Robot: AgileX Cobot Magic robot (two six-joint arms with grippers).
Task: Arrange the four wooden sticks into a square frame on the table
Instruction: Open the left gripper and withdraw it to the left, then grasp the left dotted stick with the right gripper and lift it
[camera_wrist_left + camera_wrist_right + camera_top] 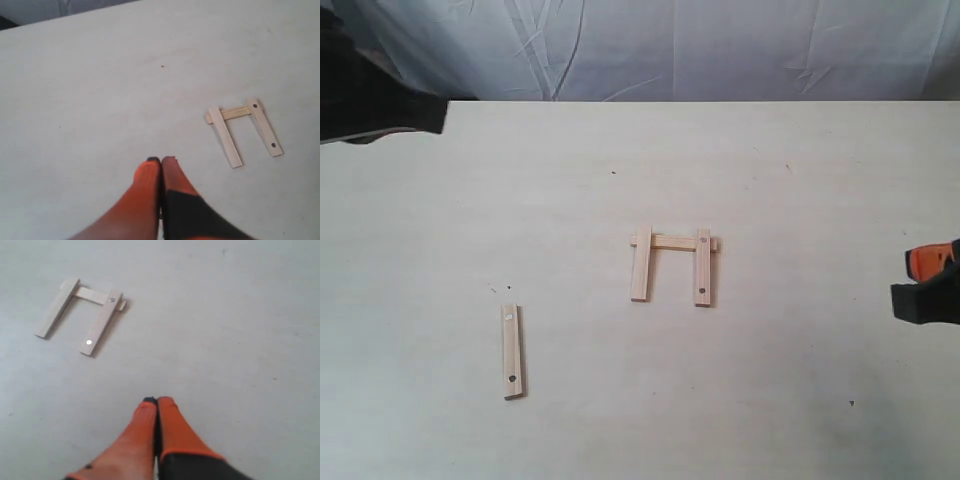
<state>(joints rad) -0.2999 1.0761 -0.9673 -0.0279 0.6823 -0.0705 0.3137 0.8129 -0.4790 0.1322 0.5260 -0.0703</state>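
You have nothing to read here: no text, label, brand, number or sign stands on anything in the three views. The nearest things to a mark are the small dark holes near the ends of the loose wooden stick [512, 352] at near left and of the right-hand wooden stick [703, 267] in the middle group, and a few tiny dark specks on the table [800, 180].
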